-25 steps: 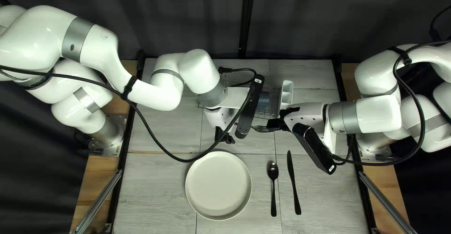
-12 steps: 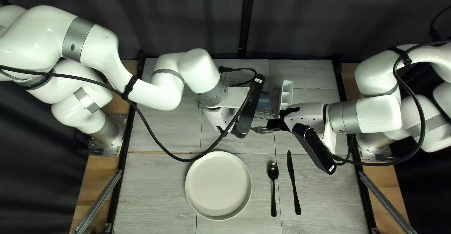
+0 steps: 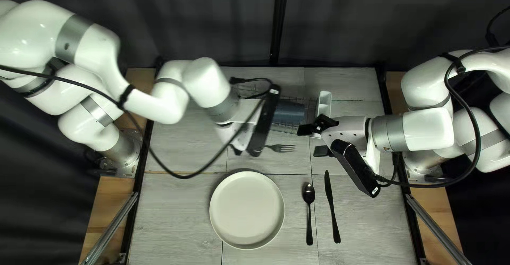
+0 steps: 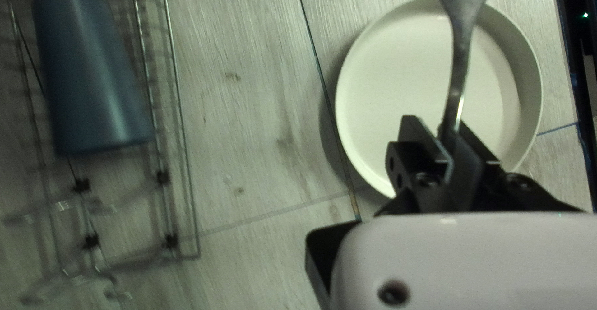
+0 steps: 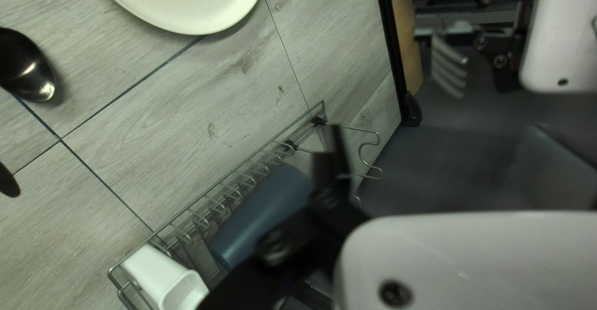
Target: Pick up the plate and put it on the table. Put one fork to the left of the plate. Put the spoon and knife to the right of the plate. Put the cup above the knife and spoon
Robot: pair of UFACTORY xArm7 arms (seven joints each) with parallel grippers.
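My left tool (image 4: 446, 133) is closed on the handle of the fork (image 4: 459, 67), gripping it from both sides, and from there the spot I want on the counter (image 3: 175, 222) lies toward the near edge and further to the left of the top left view. The plate (image 3: 247, 209) sits just nearer the edge than the fork, whose long axis runs roughly sideways, tines pointing to my right arm's side. I judge it needs about a quarter turn, tines to the far edge, plus a swing clear of the plate's rim, before I lower it; let go too soon, it could land crosswise or clip the rim. My left side is nearer and has it in hand; my right tool (image 3: 313, 138) stands wide and empty by the wire rack (image 5: 214, 189), so I would leave it out of this. The spoon (image 3: 308, 193) and knife (image 3: 332, 206) lie to the right of the plate; the cup (image 3: 288, 112), on its side in the rack, looks like the piece left after this. The top left view shows the tines but hides my grip behind the camera housing (image 3: 264, 121); the left wrist view shows the grip and cuts the tines off.
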